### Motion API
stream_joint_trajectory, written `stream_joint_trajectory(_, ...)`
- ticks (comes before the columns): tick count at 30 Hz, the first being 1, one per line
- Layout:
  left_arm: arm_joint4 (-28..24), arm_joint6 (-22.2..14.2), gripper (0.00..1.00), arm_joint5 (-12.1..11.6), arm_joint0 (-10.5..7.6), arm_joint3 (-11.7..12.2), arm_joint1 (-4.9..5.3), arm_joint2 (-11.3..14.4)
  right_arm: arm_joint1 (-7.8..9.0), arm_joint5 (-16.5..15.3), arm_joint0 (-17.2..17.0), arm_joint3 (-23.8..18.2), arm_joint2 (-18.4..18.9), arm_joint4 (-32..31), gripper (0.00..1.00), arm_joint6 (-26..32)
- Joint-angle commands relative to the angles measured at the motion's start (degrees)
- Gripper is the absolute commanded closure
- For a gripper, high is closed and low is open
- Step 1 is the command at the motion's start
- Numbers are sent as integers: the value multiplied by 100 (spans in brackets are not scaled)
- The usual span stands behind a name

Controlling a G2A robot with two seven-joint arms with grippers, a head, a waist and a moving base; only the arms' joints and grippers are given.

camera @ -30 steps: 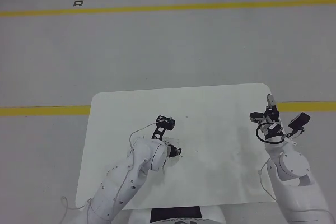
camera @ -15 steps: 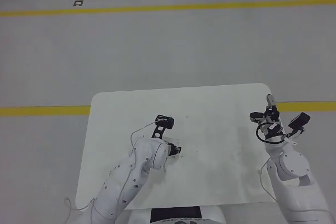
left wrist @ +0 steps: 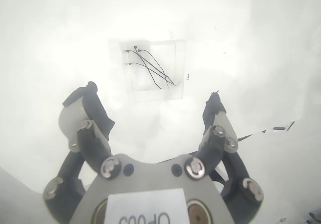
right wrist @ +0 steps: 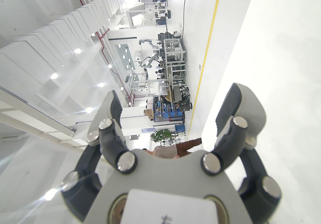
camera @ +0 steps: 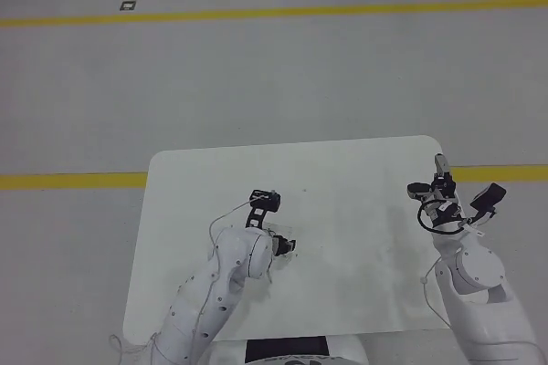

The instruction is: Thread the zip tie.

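Note:
Several black zip ties (left wrist: 148, 66) lie crossed in a shallow clear tray (left wrist: 179, 69) on the white table. My left gripper (left wrist: 153, 90) hangs above the table just short of the tray, its fingers wide open and empty. From above, the left gripper (camera: 276, 222) is over the table's middle left. My right gripper (right wrist: 174, 92) is open and empty and points away from the table into the room. In the top view the right gripper (camera: 429, 178) is raised at the table's far right edge.
The white table (camera: 365, 274) has rounded corners, and its right edge runs close under the right arm. A thin white strip with a dark end (left wrist: 275, 129) lies on the table beside the left gripper. Grey floor with yellow lines (camera: 64, 181) surrounds the table.
The left arm's wrist has stayed in about the same place over the table. The right arm has not moved.

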Motion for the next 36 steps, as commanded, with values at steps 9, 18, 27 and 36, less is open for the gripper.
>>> stream_joint_trajectory(9, 420, 3, 0, 0, 212, -63, -297, -170, 0, 0, 0, 0, 0, 0, 0, 0)
stream_joint_trajectory(18, -238, 140, 0, -409, 236, -13, -275, -367, 0, 0, 0, 0, 0, 0, 0, 0)
stream_joint_trajectory(27, -706, 55, 0, -1010, 163, 64, -204, -657, 0, 0, 0, 0, 0, 0, 0, 0)
stream_joint_trajectory(36, -700, 289, 0, -974, 218, 58, -172, -588, 0, 0, 0, 0, 0, 0, 0, 0)
